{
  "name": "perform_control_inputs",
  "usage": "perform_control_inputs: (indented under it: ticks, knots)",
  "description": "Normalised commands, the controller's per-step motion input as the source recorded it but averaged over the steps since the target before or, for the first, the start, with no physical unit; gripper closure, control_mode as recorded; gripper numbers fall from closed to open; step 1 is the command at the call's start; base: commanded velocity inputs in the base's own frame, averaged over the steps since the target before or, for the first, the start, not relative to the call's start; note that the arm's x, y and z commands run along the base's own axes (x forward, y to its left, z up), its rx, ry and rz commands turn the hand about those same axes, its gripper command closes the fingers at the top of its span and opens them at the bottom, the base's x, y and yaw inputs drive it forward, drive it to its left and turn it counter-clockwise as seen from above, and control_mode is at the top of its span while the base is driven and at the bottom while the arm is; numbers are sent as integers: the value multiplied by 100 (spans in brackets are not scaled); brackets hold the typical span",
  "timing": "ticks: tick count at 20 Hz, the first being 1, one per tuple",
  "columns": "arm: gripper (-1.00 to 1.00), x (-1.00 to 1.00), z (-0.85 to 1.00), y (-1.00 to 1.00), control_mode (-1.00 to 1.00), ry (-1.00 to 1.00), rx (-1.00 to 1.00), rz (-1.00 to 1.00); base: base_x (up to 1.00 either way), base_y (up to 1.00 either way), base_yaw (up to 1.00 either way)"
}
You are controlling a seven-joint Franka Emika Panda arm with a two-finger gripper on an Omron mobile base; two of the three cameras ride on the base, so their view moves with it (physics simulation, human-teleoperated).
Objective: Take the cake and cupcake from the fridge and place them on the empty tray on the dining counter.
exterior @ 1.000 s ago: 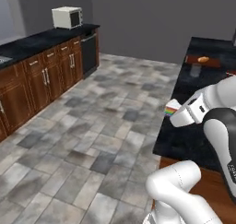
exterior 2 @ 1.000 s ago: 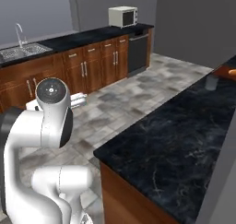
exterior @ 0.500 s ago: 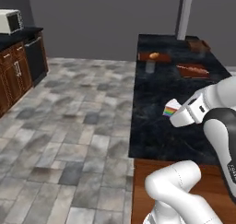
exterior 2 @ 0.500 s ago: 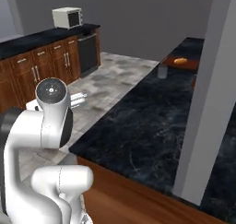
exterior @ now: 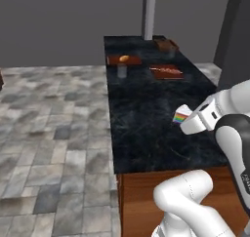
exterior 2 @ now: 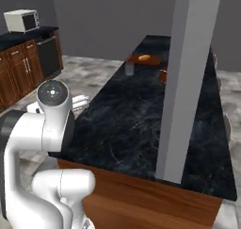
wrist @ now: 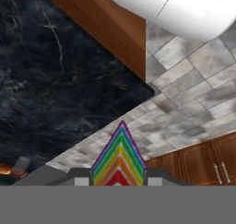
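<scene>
One long dining counter [exterior: 146, 114] of black, white-veined marble on a brown wooden base carries the rectangular wooden tray [exterior: 166, 72] near its far end. Beside it, a flat brown board [exterior: 124, 60] bears a small loaf. The gripper [wrist: 118, 178] clamps the wedge-shaped cake [wrist: 119, 157] between both fingers, rainbow layers showing, above the counter's near edge.
</scene>
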Motion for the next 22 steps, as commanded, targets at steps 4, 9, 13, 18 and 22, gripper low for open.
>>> perform_control_inputs:
  ticks: [4, 9, 13, 18, 22]
  knots:
    - [100, 0, 0, 0, 100, 0, 0, 0, -1, -35, -36]
    - [100, 0, 0, 0, 100, 0, 0, 0, 2, -47, -30]
    - [100, 0, 0, 0, 100, 0, 0, 0, 18, -53, -26]
    - [100, 0, 0, 0, 100, 0, 0, 0, 28, -55, -21]
    - [100, 0, 0, 0, 100, 0, 0, 0, 32, -49, -19]
